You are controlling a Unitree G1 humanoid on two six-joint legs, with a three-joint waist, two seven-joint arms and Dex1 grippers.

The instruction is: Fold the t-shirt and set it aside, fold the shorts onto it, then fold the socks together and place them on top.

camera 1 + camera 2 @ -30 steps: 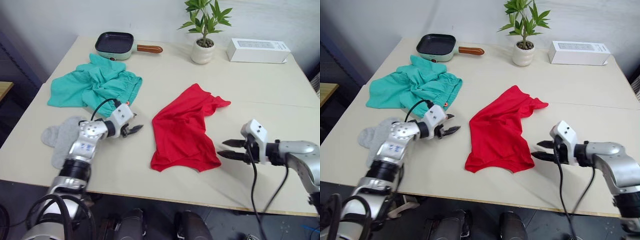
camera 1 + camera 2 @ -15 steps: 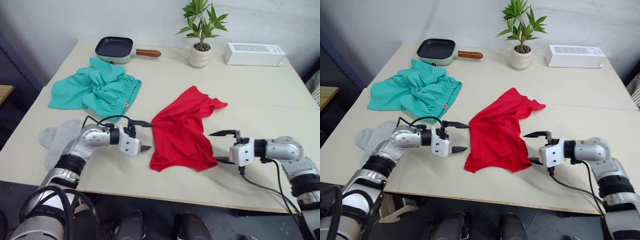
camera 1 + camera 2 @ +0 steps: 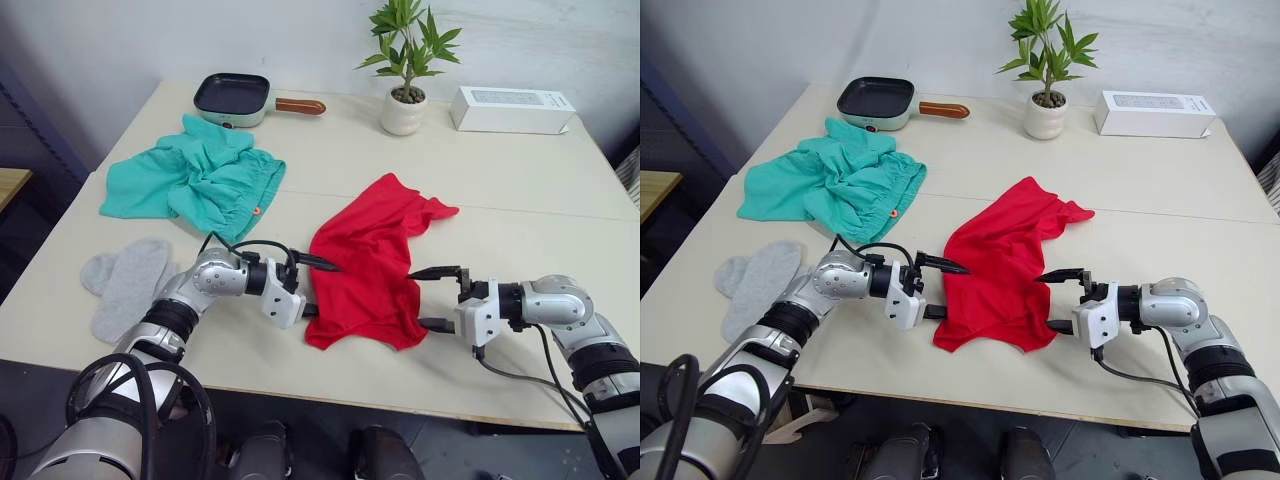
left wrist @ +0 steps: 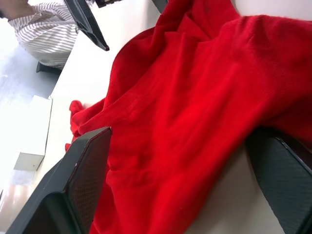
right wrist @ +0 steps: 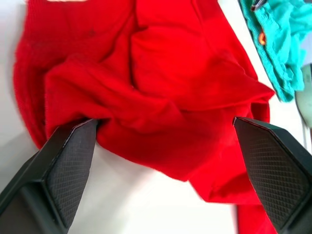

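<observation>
Two grippers sit at the near edge of the t-shirt (image 3: 370,260), the left gripper (image 3: 312,285) on one side and the right gripper (image 3: 437,297) on the other, each with its fingers wide open around a bit of red cloth but not pinching it yet. To do this well, I think both should slide low along the desk (image 3: 500,190), close on the corners together, then lift evenly. The socks and, farther back, the shorts (image 3: 190,180) wait on the left.

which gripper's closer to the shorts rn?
Left. The left gripper sits at the t-shirt's near-left edge, jaws open, just in front of the shorts. The right gripper, also open, is across the shirt on its right side.
</observation>
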